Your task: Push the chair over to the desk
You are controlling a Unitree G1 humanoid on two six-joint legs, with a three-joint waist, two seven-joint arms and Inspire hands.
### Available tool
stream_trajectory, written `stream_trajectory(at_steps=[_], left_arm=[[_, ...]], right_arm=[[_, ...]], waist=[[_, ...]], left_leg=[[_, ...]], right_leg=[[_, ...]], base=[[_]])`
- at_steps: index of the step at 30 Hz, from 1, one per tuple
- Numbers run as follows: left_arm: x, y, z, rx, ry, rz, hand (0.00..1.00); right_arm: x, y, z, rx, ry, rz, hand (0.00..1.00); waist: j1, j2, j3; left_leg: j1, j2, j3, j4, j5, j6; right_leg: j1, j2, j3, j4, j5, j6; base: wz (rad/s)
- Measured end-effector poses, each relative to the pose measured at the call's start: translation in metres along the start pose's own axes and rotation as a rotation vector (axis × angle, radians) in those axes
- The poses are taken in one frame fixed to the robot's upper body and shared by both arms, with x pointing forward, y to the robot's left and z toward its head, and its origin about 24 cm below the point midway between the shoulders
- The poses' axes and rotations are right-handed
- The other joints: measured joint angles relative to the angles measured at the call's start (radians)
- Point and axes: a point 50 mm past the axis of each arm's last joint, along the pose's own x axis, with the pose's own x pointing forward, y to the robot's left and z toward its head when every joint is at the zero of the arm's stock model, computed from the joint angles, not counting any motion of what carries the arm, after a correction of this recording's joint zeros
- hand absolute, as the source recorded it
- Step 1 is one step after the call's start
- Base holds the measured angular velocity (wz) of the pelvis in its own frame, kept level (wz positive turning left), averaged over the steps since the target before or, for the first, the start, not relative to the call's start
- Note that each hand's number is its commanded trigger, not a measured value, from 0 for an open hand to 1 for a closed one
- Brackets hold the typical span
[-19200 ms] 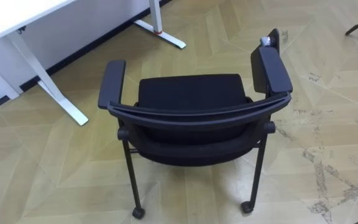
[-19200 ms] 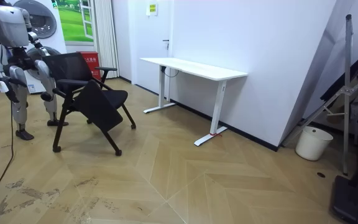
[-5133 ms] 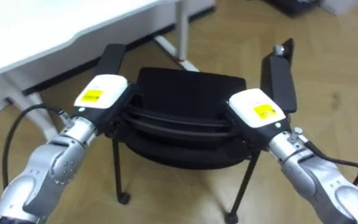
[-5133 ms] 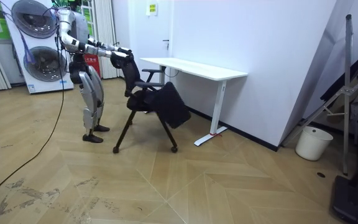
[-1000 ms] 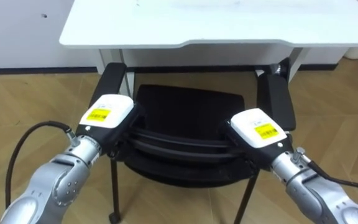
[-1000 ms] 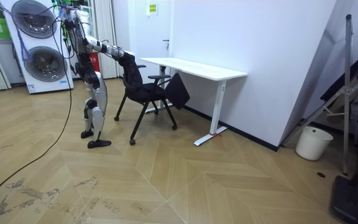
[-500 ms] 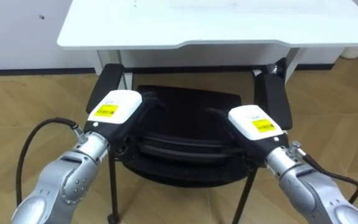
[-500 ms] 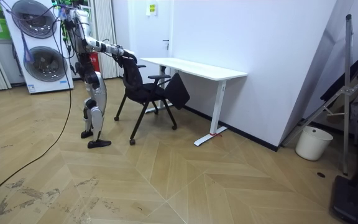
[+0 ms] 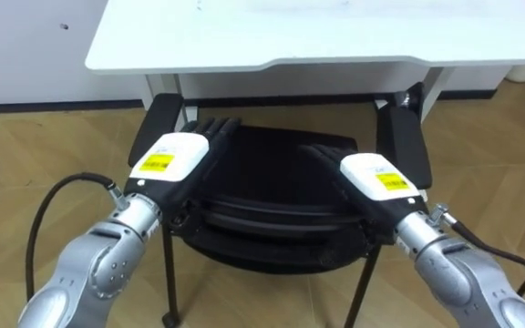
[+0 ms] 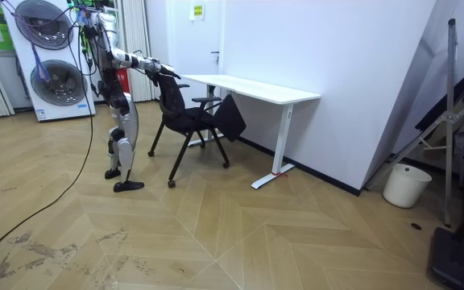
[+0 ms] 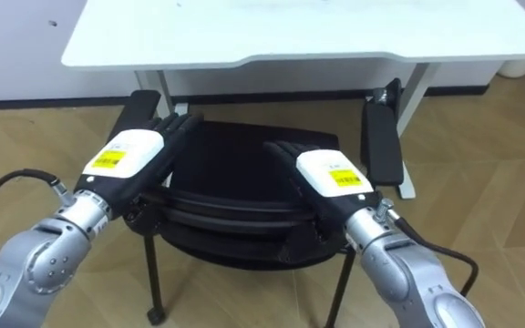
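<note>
The black chair (image 9: pixel 272 150) with two armrests stands right in front of me, its seat at the front edge of the white desk (image 9: pixel 290 32). My left hand (image 9: pixel 173 157) is over the left end of the curved backrest (image 9: pixel 272 211), its fingers (image 9: pixel 215 128) straight and pointing over the seat. My right hand (image 9: pixel 369 177) is over the backrest's right end, open the same way. Whether the palms touch the rail is hidden. In the room view I stand behind the chair (image 10: pixel 188 117) with both arms stretched to its back.
The desk's white legs (image 9: pixel 162 87) (image 9: pixel 431 87) flank the chair's armrests, and the wall lies close behind. In the room view two stacked washing machines (image 10: pixel 51 64) stand behind me; a white bin (image 10: pixel 407 185) and a folded frame (image 10: pixel 449 121) are far to the right.
Both hands were curled round the backrest a second ago; their fingers have since straightened and let go. The chair has stayed at the desk.
</note>
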Motion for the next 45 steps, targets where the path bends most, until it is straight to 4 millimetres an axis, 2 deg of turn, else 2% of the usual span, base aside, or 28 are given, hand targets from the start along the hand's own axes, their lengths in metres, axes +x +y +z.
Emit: stream_trajectory(at_steps=[4, 7, 9, 13, 15, 16, 17, 18, 19, 21, 22, 23, 24, 25, 27, 28, 30, 31, 33, 34, 35, 36, 37, 39, 40, 42, 43, 45], left_arm=[[0.002, 0.004, -0.001, 0.015, -0.001, -0.006, 0.00], [0.003, 0.014, -0.005, 0.033, 0.009, 0.008, 0.00], [0.000, 0.025, -0.013, 0.052, 0.039, 0.042, 0.00], [-0.009, 0.048, -0.019, 0.125, 0.031, 0.106, 0.00], [-0.026, 0.091, -0.028, 0.215, 0.053, 0.301, 0.00], [-0.031, 0.101, -0.032, 0.236, 0.069, 0.364, 0.00], [-0.041, 0.120, -0.041, 0.267, 0.109, 0.485, 0.00], [-0.053, 0.134, -0.049, 0.287, 0.153, 0.593, 0.00], [-0.058, 0.139, -0.052, 0.293, 0.168, 0.639, 0.00], [-0.077, 0.151, -0.062, 0.286, 0.214, 0.786, 0.00], [-0.084, 0.153, -0.066, 0.276, 0.228, 0.820, 0.00], [-0.097, 0.152, -0.073, 0.260, 0.265, 0.872, 0.00], [-0.108, 0.149, -0.079, 0.263, 0.309, 0.906, 0.00], [-0.114, 0.146, -0.082, 0.265, 0.333, 0.921, 0.00], [-0.131, 0.136, -0.091, 0.260, 0.411, 0.963, 0.00], [-0.134, 0.133, -0.092, 0.253, 0.427, 0.979, 0.00], [-0.145, 0.123, -0.096, 0.167, 0.465, 1.057, 0.00], [-0.148, 0.121, -0.097, 0.147, 0.475, 1.073, 0.00], [-0.157, 0.106, -0.104, 0.059, 0.538, 1.112, 0.00], [-0.159, 0.100, -0.106, 0.035, 0.561, 1.114, 0.00], [-0.166, 0.086, -0.112, -0.027, 0.626, 1.105, 0.00], [-0.173, 0.066, -0.117, -0.097, 0.698, 1.079, 0.00], [-0.176, 0.056, -0.121, -0.134, 0.739, 1.057, 0.00], [-0.189, 0.016, -0.132, -0.270, 0.901, 0.976, 0.00], [-0.192, 0.007, -0.134, -0.302, 0.934, 0.962, 0.00], [-0.197, -0.027, -0.138, -0.445, 1.044, 0.887, 0.00], [-0.198, -0.036, -0.139, -0.472, 1.067, 0.864, 0.00], [-0.203, -0.067, -0.140, -0.572, 1.155, 0.764, 0.00]], right_arm=[[-0.001, -0.005, -0.001, -0.009, -0.001, -0.008, 0.00], [-0.003, -0.015, -0.003, -0.030, -0.003, -0.047, 0.00], [-0.008, -0.030, -0.005, -0.093, -0.027, -0.077, 0.00], [-0.014, -0.043, -0.008, -0.163, -0.044, -0.096, 0.00], [-0.024, -0.056, -0.013, -0.214, -0.053, -0.131, 0.00], [-0.027, -0.062, -0.014, -0.231, -0.055, -0.147, 0.00], [-0.035, -0.072, -0.021, -0.262, -0.041, -0.190, 0.00], [-0.045, -0.090, -0.029, -0.273, 0.006, -0.317, 0.00], [-0.052, -0.102, -0.035, -0.280, 0.037, -0.401, 0.00], [-0.089, -0.151, -0.050, -0.245, 0.139, -0.786, 0.00], [-0.099, -0.160, -0.052, -0.229, 0.150, -0.885, 0.00], [-0.115, -0.171, -0.056, -0.202, 0.161, -1.041, 0.00], [-0.131, -0.176, -0.061, -0.169, 0.181, -1.164, 0.00], [-0.139, -0.176, -0.063, -0.150, 0.196, -1.219, 0.00], [-0.164, -0.167, -0.074, -0.075, 0.278, -1.372, 0.00], [-0.169, -0.163, -0.076, -0.051, 0.299, -1.403, 0.00], [-0.187, -0.142, -0.085, 0.085, 0.394, -1.512, 0.00], [-0.190, -0.136, -0.088, 0.121, 0.422, -1.534, 0.00], [-0.199, -0.108, -0.099, 0.252, 0.561, -1.592, 0.00], [-0.202, -0.101, -0.103, 0.276, 0.604, -1.598, 0.00], [-0.208, -0.085, -0.108, 0.322, 0.702, -1.603, 0.00], [-0.214, -0.067, -0.113, 0.367, 0.794, -1.601, 0.00], [-0.217, -0.057, -0.115, 0.393, 0.844, -1.594, 0.00], [-0.227, -0.021, -0.120, 0.519, 1.029, -1.567, 0.00], [-0.228, -0.013, -0.120, 0.551, 1.066, -1.559, 0.00], [-0.227, 0.014, -0.124, 0.663, 1.177, -1.510, 0.00], [-0.226, 0.020, -0.125, 0.682, 1.199, -1.489, 0.00], [-0.225, 0.048, -0.128, 0.763, 1.296, -1.385, 0.00]], waist=[[-0.002, 0.001, -0.0004], [0.002, 0.001, -0.0005], [0.003, 0.001, -0.0003], [0.009, 0.001, -0.0001], [0.005, 0.003, 0.0006], [0.002, 0.005, 0.0002], [0.004, 0.010, 0.0007], [0.003, 0.017, -0.0035], [0.003, 0.021, -0.0052], [0.009, 0.029, -0.0110], [0.012, 0.029, -0.0112], [0.012, 0.027, -0.0150], [0.009, 0.026, -0.0180], [0.008, 0.026, -0.0180], [0.004, 0.025, -0.0203], [0.001, 0.026, -0.0216], [0.001, 0.030, -0.0241], [0.002, 0.032, -0.0244], [0.000, 0.040, -0.0280], [-0.001, 0.043, -0.0302], [0.000, 0.048, -0.0288], [-0.001, 0.056, -0.0313], [-0.001, 0.060, -0.0345], [-0.005, 0.072, -0.0309], [-0.006, 0.074, -0.0301], [-0.005, 0.075, -0.0290], [-0.004, 0.074, -0.0287], [-0.002, 0.067, -0.0270]], left_leg=[[0.001, -0.002, -0.003, 0.003, 0.001, 0.001], [0.001, -0.003, -0.003, 0.002, 0.003, 0.002], [0.000, -0.004, 0.000, -0.002, 0.007, 0.003], [-0.002, -0.007, -0.003, -0.014, 0.016, 0.003], [-0.004, -0.005, -0.003, -0.015, 0.018, 0.001], [-0.001, -0.006, -0.003, -0.016, 0.018, 0.001], [0.013, -0.007, -0.002, -0.026, 0.018, 0.001], [0.026, -0.007, -0.001, -0.040, 0.018, 0.001], [0.029, -0.007, -0.001, -0.043, 0.018, 0.001], [0.040, -0.009, 0.004, -0.047, 0.018, 0.001], [0.043, -0.013, 0.010, -0.048, 0.018, 0.001], [0.046, -0.012, 0.012, -0.049, 0.018, 0.001], [0.049, -0.012, 0.010, -0.049, 0.018, 0.001], [0.052, -0.012, 0.009, -0.049, 0.018, 0.001], [0.064, -0.012, 0.011, -0.056, 0.018, 0.001], [0.065, -0.012, 0.012, -0.058, 0.017, 0.001], [0.066, -0.014, 0.012, -0.066, 0.017, 0.001], [0.066, -0.014, 0.012, -0.066, 0.017, 0.001], [0.066, -0.016, 0.013, -0.072, 0.017, 0.001], [0.068, -0.017, 0.015, -0.074, 0.017, 0.001], [0.077, -0.018, 0.023, -0.088, 0.017, 0.001], [0.084, -0.019, 0.024, -0.098, 0.017, 0.001], [0.085, -0.019, 0.025, -0.099, 0.017, 0.001], [0.090, -0.019, 0.025, -0.099, 0.017, 0.001], [0.091, -0.019, 0.026, -0.098, 0.017, 0.001], [0.090, -0.020, 0.026, -0.097, 0.017, 0.001], [0.091, -0.020, 0.027, -0.097, 0.017, 0.001], [0.092, -0.020, 0.029, -0.100, 0.017, 0.001]], right_leg=[[0.003, -0.002, 0.000, 0.000, 0.000, 0.000], [0.002, -0.002, 0.001, 0.000, 0.001, 0.001], [0.000, -0.002, 0.002, 0.000, 0.001, 0.001], [-0.003, -0.002, 0.001, -0.007, 0.002, 0.002], [0.001, 0.001, -0.001, -0.018, 0.007, 0.001], [0.005, 0.001, -0.001, -0.019, 0.007, 0.001], [0.019, 0.000, 0.000, -0.024, 0.007, 0.002], [0.029, 0.000, 0.001, -0.033, 0.008, 0.003], [0.032, 0.000, 0.003, -0.035, 0.008, 0.005], [0.034, -0.002, 0.003, -0.038, 0.005, 0.010], [0.035, 0.000, 0.007, -0.039, 0.005, 0.010], [0.041, 0.003, 0.013, -0.050, 0.005, 0.010], [0.048, 0.003, 0.009, -0.052, 0.006, 0.009], [0.051, 0.003, 0.007, -0.053, 0.005, 0.010], [0.060, 0.004, 0.007, -0.053, 0.005, 0.010], [0.059, 0.004, 0.009, -0.054, 0.005, 0.010], [0.057, 0.003, 0.010, -0.054, 0.005, 0.011], [0.057, 0.002, 0.011, -0.054, 0.005, 0.011], [0.055, 0.001, 0.017, -0.052, 0.003, 0.013], [0.055, 0.001, 0.021, -0.051, 0.002, 0.015], [0.054, 0.001, 0.026, -0.050, 0.002, 0.016], [0.057, 0.002, 0.026, -0.050, 0.002, 0.016], [0.058, 0.001, 0.027, -0.049, 0.001, 0.016], [0.062, 0.000, 0.027, -0.047, -0.002, 0.018], [0.060, 0.000, 0.027, -0.047, -0.004, 0.018], [0.055, 0.000, 0.030, -0.047, -0.006, 0.019], [0.054, 0.001, 0.032, -0.048, -0.006, 0.019], [0.054, 0.002, 0.040, -0.049, -0.006, 0.019]], base=[[0.00], [0.00], [0.00], [0.05], [0.00], [0.00], [-0.04], [-0.07], [0.00], [-0.02], [-0.12], [-0.09], [0.00], [0.04], [0.00], [0.00], [0.00], [0.00], [-0.04], [-0.10], [-0.13], [-0.11], [-0.05], [0.00], [0.00], [0.00], [-0.04], [-0.03]])
